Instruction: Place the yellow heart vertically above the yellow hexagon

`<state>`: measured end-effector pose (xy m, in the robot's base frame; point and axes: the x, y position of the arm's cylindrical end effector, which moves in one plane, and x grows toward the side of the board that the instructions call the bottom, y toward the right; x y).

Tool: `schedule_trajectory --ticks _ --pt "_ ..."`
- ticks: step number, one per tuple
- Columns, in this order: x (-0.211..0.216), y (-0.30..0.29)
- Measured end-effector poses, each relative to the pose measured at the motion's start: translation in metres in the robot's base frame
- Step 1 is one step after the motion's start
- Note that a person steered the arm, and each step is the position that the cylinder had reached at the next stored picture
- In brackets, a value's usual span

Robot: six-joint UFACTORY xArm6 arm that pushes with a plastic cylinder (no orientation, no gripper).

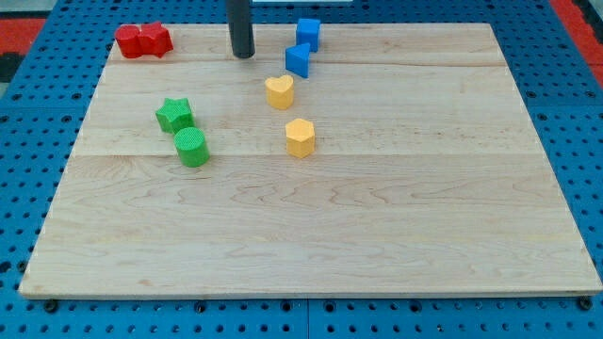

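Bare wooden board (311,245) fills frame bottom, nearest camera. No claw on this rig, so nothing to open or clamp, just dark rod. My tip (244,56) sits on board at upper centre, touching no block. Blue block (299,60) right of tip, another blue block (308,33) above that. Yellow heart (279,91) down-right of tip, apart. Yellow hexagon (300,137) below heart, bit right. Green star (174,115) and green cylinder (191,147) centre left, near touching. Two red blocks (143,40) upper left.
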<state>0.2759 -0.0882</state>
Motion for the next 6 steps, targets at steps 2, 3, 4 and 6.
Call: schedule_trajectory --ticks 2,3,4,6 --pt "0.04 0.026" --pt "0.044 0.042" --pt "0.051 0.052" --pt "0.054 0.013"
